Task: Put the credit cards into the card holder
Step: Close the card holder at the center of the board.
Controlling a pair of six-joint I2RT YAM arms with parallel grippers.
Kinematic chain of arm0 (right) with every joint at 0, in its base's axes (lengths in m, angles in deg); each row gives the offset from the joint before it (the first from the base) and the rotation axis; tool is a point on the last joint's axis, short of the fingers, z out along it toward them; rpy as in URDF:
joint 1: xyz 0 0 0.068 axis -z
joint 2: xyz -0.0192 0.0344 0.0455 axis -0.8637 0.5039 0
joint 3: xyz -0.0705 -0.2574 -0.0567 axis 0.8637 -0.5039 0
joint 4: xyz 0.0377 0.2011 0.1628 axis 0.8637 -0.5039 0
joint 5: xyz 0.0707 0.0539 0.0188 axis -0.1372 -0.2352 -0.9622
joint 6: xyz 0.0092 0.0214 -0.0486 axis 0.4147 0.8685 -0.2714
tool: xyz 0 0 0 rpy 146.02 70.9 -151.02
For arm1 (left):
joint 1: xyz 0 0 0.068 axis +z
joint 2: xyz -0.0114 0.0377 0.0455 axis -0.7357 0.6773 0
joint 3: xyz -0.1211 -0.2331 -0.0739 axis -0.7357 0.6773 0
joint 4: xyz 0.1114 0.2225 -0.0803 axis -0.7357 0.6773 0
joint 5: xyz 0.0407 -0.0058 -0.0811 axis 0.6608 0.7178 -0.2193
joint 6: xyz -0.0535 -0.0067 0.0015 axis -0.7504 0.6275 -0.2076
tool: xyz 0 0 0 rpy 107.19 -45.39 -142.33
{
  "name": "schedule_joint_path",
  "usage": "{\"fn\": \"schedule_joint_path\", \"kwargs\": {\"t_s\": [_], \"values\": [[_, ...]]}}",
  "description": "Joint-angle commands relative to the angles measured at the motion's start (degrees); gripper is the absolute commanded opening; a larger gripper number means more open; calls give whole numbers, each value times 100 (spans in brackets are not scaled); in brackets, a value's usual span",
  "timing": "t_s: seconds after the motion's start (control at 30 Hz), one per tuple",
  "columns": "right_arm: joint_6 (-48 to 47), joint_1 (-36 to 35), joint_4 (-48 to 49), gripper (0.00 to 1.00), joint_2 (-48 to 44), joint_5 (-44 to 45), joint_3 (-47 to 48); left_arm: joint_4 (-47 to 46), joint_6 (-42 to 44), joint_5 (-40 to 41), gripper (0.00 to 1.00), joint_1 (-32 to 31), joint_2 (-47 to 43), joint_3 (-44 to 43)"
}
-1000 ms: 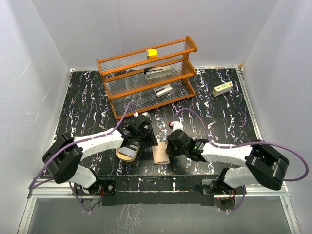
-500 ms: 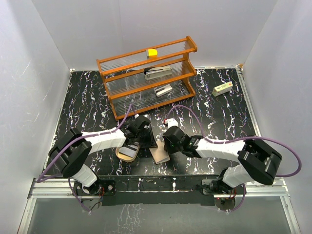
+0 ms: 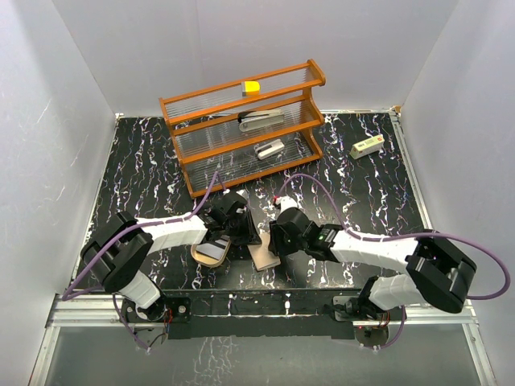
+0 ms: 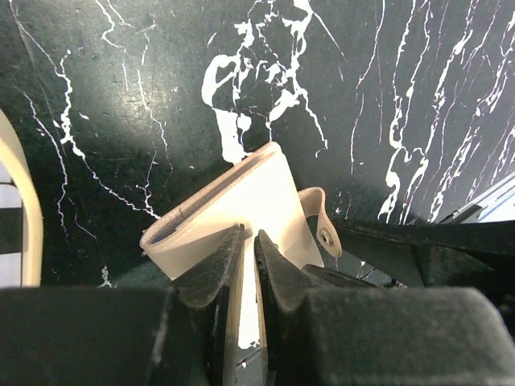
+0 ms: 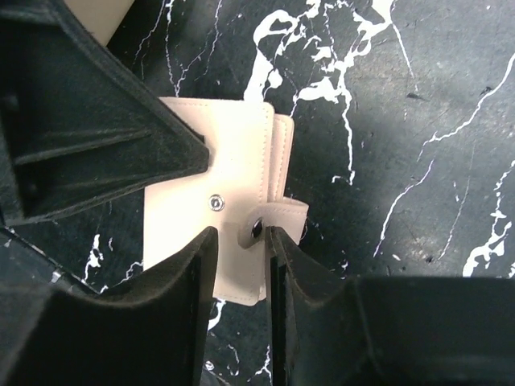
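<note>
Since a second ago the left arm's elbow has swung in toward the right. The holder point(image 3: 196, 255), the wallet point(image 3: 264, 256) and both tools sit much where they were, by the surface's point(image 3: 145, 177) near edge. The holder lies just left of the wallet, with one striped card point(image 3: 212, 252) in it. The left tool point(image 4: 248, 238) is clamped on one panel of the wallet. The right tool point(image 5: 241, 236) hangs over the wallet's right side with its jaws apart. The snap strap point(image 5: 269, 219) lies across the gap, and whether a finger touches it cannot be told. From above, the left arm covers the holder's far end and both tools hide much of the wallet. In the left wrist view the holder is cut off at the left edge. Whether more cards lie beneath the first is hidden.
</note>
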Motion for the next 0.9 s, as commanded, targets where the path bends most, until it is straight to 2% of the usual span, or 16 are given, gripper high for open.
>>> {"fn": "schedule_joint_path", "kwargs": {"t_s": [0.0, 0.27, 0.47, 0.73, 0.87], "values": [[226, 13, 275, 29, -305, -153, -138, 206, 82, -37, 10, -10, 206, 189], [437, 28, 833, 28, -328, -440, -413, 268, 68, 0, 10, -10, 298, 190], [310, 57, 879, 25, -252, -598, -241, -315, -152, -351, 10, -17, 276, 407], [67, 261, 495, 42, -974, -479, -172, -201, -102, -313, 10, -18, 338, 391], [6, 417, 477, 49, -1005, -478, -198, -295, -126, -357, 10, -17, 333, 436]]}}
